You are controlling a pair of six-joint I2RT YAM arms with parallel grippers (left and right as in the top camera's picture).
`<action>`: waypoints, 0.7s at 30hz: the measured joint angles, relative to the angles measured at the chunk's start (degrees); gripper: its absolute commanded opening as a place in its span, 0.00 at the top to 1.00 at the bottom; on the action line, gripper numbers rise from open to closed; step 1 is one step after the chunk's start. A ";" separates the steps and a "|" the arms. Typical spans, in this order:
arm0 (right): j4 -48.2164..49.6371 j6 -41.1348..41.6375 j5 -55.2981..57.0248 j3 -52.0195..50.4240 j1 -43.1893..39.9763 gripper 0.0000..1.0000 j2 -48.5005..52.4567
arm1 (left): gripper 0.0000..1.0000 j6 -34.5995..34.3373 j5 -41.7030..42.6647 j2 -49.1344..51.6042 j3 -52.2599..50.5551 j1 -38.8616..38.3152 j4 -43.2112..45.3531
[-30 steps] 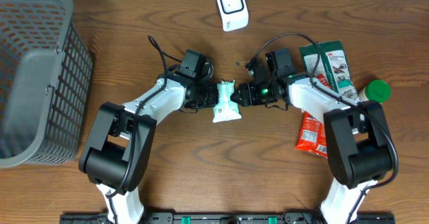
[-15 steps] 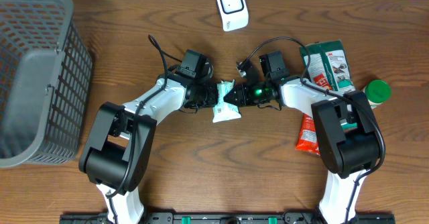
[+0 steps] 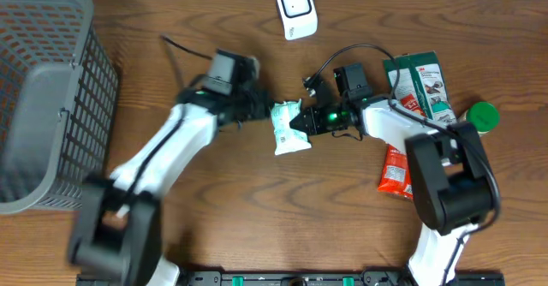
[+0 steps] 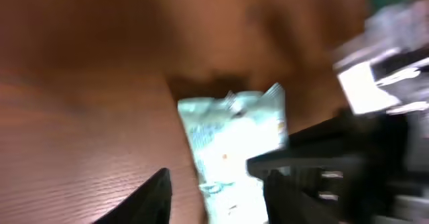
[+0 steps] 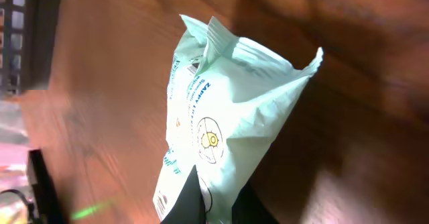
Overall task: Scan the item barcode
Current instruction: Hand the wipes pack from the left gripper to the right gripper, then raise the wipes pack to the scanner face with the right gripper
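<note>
The pale green pouch point(image 3: 287, 128) is being pinched by one thin edge in the right fingers point(image 5: 193, 198) at mid-counter point(image 3: 257, 200), well apart from the scanner point(image 3: 295, 9). The left fingers point(image 4: 155, 196) are being held apart, clear of it. On so slight a grip it could be dropped or swung, and its barcode turned from the scanner.

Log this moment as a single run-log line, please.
packet: held by right gripper | left gripper: open, beside packet | scanner: at far edge, apart from packet
</note>
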 measured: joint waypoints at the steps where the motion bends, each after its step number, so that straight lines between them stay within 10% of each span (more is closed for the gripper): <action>1: -0.85 -0.44 0.74 -0.07 0.00 0.99 -1.60 | 0.48 0.04 -0.02 -3.10 0.00 0.59 -0.24; 21: -15.67 -10.23 22.03 0.00 3.93 0.99 -28.46 | 0.32 4.72 -13.70 -21.81 0.02 17.00 -14.47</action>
